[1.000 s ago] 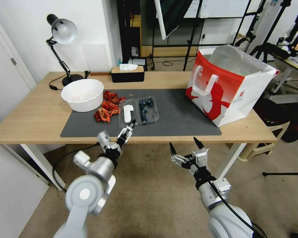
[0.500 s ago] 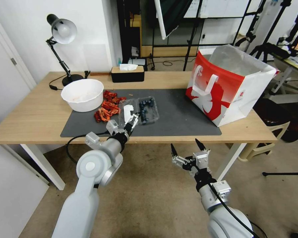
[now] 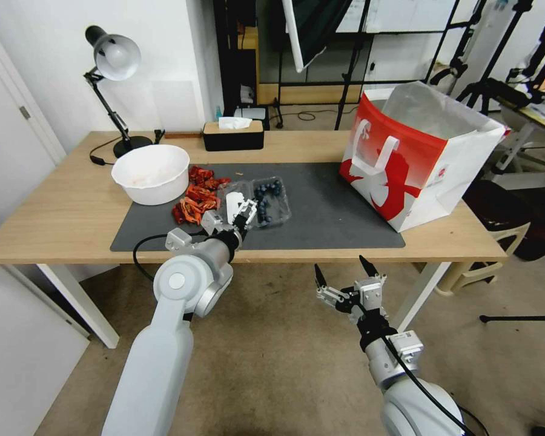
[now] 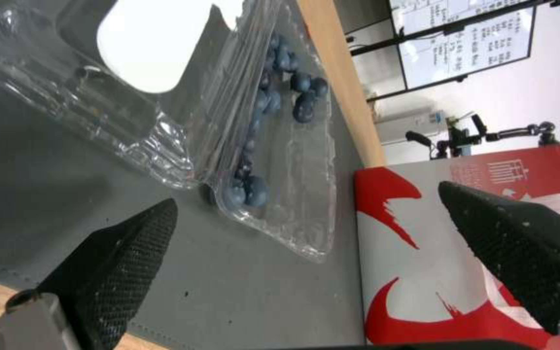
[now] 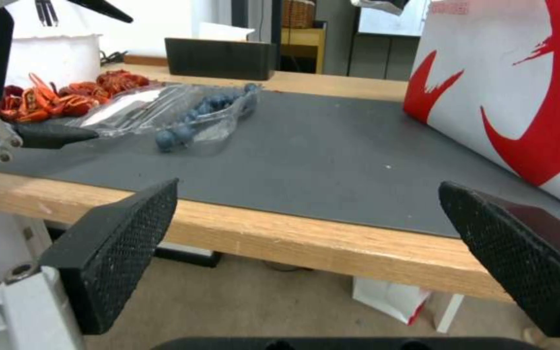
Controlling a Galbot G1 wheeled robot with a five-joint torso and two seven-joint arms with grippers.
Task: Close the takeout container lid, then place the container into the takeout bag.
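The takeout container lies open on the dark mat, blueberries in its tray half. Its lid, clear with a white label, lies flat beside the tray towards the white bowl. My left gripper is open just above the mat at the container's near edge, its fingertips either side of the hinge end. My right gripper hangs open in front of the table's front edge, facing the mat. The red-and-white takeout bag stands open at the mat's right end.
A white bowl and a heap of red crayfish sit left of the container. A black tissue box and a desk lamp stand at the back. Bare mat lies between container and bag.
My left arm has reached forward over the table edge, bringing its open gripper up to the container's near end. The right gripper has sunk slightly.
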